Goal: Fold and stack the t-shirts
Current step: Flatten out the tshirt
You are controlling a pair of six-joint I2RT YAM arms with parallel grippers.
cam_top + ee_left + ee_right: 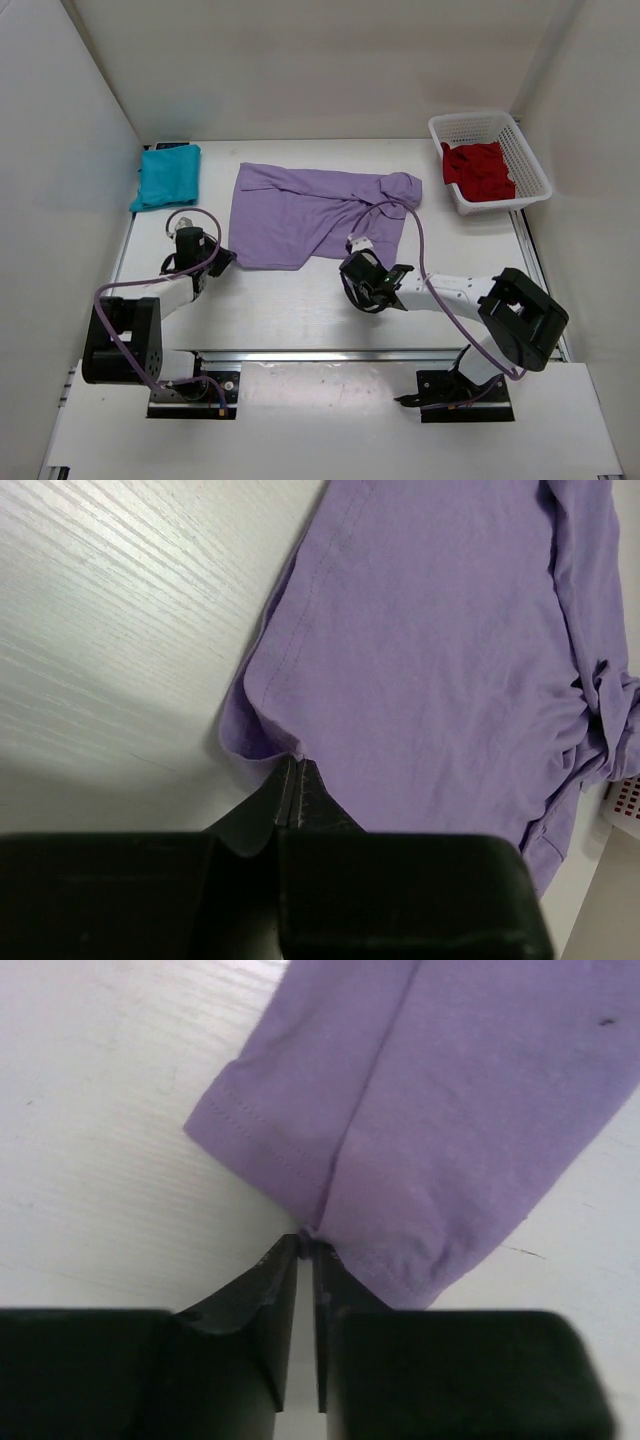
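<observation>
From above: purple shirt [300,215] spread flat across the middle of the desk [290,305], right end bunched. Teal shirt [168,176] folded at the far left corner. Red shirt [480,170] heaped in the white basket [533,190] at the far right, well apart from the other two. Left gripper [222,258] at the purple shirt's near left corner, right gripper [356,250] at the near tip of its sleeve, fingertips of both too small to make out here. Left wrist view: fingers [322,808] clenched tight, tips pressed together on the puckered hem corner, pinching it. Far side of the shirt cut off by the frame, a sliver of basket [625,802] at the right edge. Right wrist view: fingers [255,1300] nearly together with a thin slit between, tips right at a crease in the sleeve cuff. Cannot tell whether nipping the cloth or merely touching it, the tips being blurred. Rest of the shirt out of frame.
</observation>
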